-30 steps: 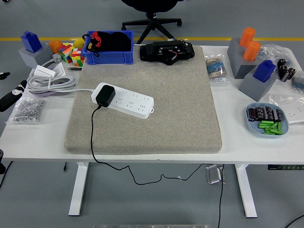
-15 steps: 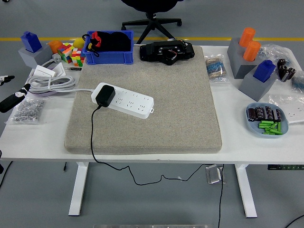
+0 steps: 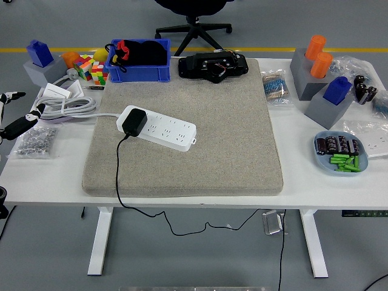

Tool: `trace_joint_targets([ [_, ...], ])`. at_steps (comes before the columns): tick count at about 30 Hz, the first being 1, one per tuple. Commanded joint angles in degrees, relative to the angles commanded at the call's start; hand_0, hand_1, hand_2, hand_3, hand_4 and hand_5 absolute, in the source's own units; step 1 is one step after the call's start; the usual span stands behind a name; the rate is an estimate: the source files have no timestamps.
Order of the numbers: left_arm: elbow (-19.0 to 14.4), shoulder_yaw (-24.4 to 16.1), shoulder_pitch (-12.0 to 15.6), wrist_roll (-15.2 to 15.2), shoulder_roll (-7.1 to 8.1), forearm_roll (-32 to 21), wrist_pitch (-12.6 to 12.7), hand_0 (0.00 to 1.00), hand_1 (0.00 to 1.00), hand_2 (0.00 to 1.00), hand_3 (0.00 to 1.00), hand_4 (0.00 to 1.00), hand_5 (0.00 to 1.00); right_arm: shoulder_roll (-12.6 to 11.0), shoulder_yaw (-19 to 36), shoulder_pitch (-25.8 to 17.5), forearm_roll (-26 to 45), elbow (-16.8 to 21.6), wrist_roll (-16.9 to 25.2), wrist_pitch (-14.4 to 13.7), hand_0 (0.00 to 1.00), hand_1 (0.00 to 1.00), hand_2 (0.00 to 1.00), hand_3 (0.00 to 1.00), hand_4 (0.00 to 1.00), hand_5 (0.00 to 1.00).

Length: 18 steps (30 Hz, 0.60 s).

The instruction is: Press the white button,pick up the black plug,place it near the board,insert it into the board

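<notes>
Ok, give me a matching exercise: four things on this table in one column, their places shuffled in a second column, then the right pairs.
Things:
1. black plug
2. green pieces
3. orange cylinders
4. black pouch

Places:
A. in the blue bin at the far edge
B. seated in the white power strip's left end
C. on the grey block, far right
D. in the pale blue dish, near right

Pairs: 1-B, 2-D, 3-C, 4-A

1 power strip, 1 blk plug, 2 orange cylinders, 2 cubes, 1 blue bin.
</notes>
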Motion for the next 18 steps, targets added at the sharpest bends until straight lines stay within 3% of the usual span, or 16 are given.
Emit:
trace_joint_targets([
  [18,0.31,-0.22,-0.91,-0.10,1.07,-0.69,0.24,0.948,0.923,0.849,0.761,0.799,0.519,-1.43,-3.19,0.88,0.24,0.62,0.17,-0.10,0.781,0.680,0.657,0.614,0.672,0.441],
])
